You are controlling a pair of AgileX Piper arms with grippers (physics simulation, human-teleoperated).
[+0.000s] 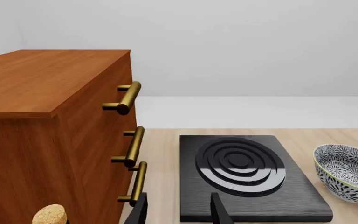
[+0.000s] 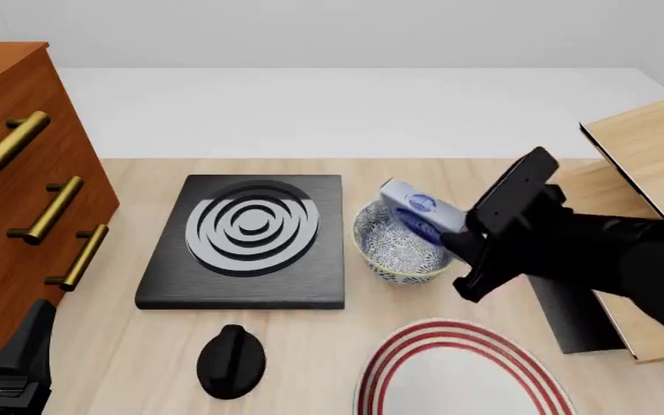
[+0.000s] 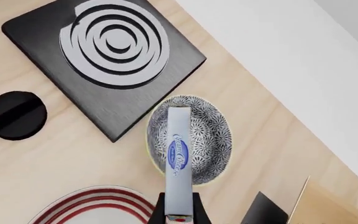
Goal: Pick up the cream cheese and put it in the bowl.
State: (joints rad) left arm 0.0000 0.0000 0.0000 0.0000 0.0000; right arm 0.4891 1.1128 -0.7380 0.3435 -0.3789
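Note:
The cream cheese point(image 2: 417, 210) is a pale blue-white carton with a blue oval logo, held tilted over the speckled bowl point(image 2: 392, 249), which sits on the table just right of the black stove plate. My right gripper point(image 2: 456, 240) is shut on the carton's near end. In the right wrist view the cream cheese point(image 3: 178, 161) stretches from the right gripper point(image 3: 180, 211) out over the bowl point(image 3: 209, 135). My left gripper point(image 1: 179, 210) rests low at the near left, open and empty, beside the cabinet. The bowl point(image 1: 347, 172) also shows in the left wrist view.
A black stove plate point(image 2: 252, 242) with grey rings lies left of the bowl. A wooden cabinet point(image 2: 15, 199) with brass handles stands at the left. A black knob point(image 2: 231, 359) and a red-ringed white plate point(image 2: 459, 372) lie at the near edge. A wooden box point(image 2: 643, 173) stands at the right.

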